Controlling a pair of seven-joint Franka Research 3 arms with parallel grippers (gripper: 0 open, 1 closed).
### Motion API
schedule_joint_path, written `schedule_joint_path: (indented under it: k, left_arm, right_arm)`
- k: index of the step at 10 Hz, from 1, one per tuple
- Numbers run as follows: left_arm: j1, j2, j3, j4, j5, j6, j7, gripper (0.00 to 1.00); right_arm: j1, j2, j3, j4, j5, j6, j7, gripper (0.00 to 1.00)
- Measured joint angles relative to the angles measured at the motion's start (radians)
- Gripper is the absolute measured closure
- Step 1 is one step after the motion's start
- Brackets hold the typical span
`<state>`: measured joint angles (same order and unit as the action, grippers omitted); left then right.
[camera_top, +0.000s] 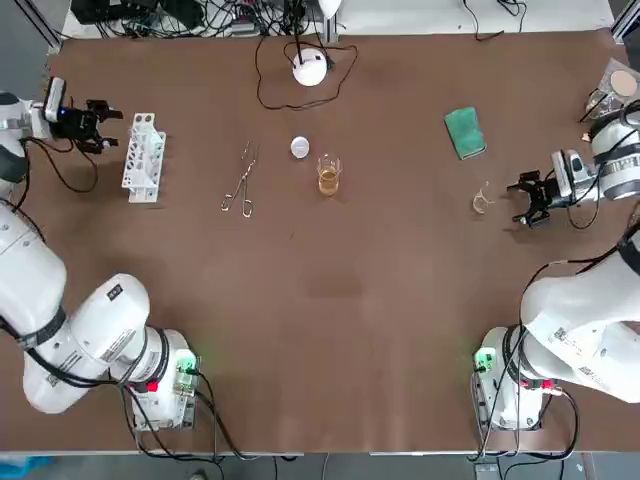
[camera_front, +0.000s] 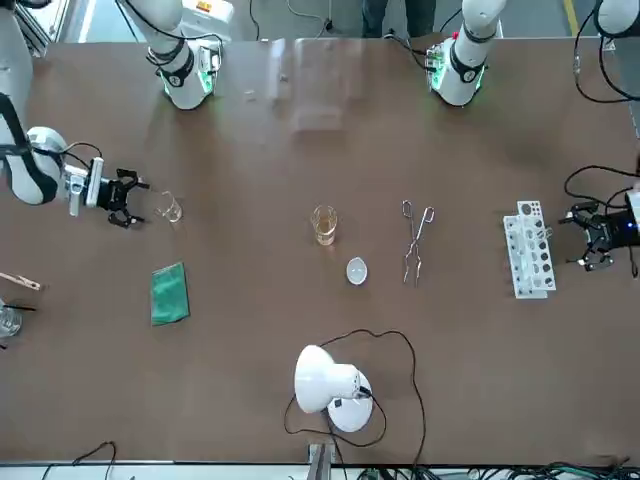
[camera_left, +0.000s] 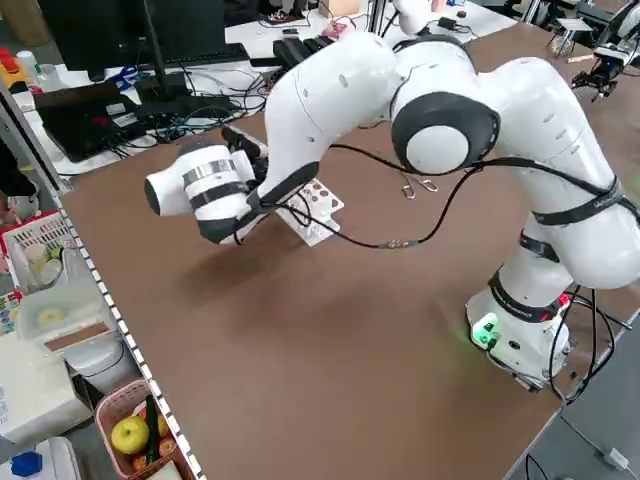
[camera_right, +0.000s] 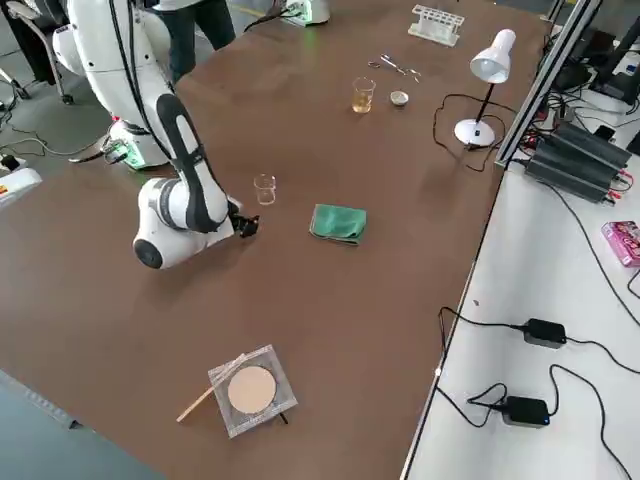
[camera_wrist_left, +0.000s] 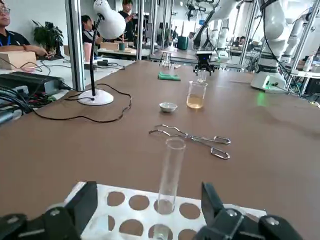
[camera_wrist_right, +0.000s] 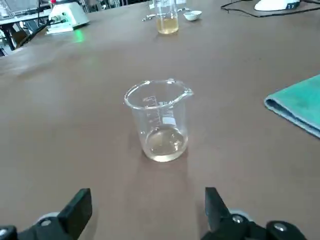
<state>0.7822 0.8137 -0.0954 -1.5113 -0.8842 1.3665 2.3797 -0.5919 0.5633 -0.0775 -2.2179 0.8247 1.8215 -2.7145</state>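
My left gripper (camera_top: 100, 125) hovers open at the table's far left, its fingers pointing at a white test-tube rack (camera_top: 143, 157). In the left wrist view one glass test tube (camera_wrist_left: 170, 175) stands upright in the rack (camera_wrist_left: 125, 202), just beyond the open fingers. My right gripper (camera_top: 527, 200) is open at the far right, low over the table and facing a small, nearly empty glass beaker (camera_top: 483, 200). The right wrist view shows this beaker (camera_wrist_right: 160, 125) upright a short way ahead of the spread fingers, untouched. Neither gripper holds anything.
Mid-table lie metal tongs (camera_top: 240, 185), a small white dish (camera_top: 300, 148) and a beaker of amber liquid (camera_top: 329, 176). A white desk lamp (camera_top: 311, 68) with a looped cable stands at the back. A green cloth (camera_top: 464, 132) lies near the right gripper. A wire gauze with a pale round centre sits at the right edge.
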Motion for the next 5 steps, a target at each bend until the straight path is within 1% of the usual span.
schedule_joint_path:
  k: [1, 2, 3, 5]
  left_arm:
    - [0.000, 0.007, -0.001, -0.021, -0.020, 0.000, 0.015, 0.26]
    - [0.000, 0.009, -0.003, -0.039, -0.040, 0.000, 0.021, 0.26]
    - [0.000, 0.009, -0.009, -0.051, -0.047, -0.001, 0.023, 0.21]
    - [0.000, 0.009, -0.022, -0.056, -0.048, -0.001, 0.023, 0.24]
  right_arm:
    - [0.000, 0.013, 0.005, 0.000, 0.005, -0.001, 0.000, 0.00]
    - [0.000, 0.017, 0.009, -0.001, 0.010, -0.005, 0.000, 0.00]
    - [0.000, 0.018, 0.015, -0.001, 0.021, -0.017, 0.000, 0.00]
    - [0.001, 0.018, 0.028, -0.001, 0.036, -0.034, 0.000, 0.00]
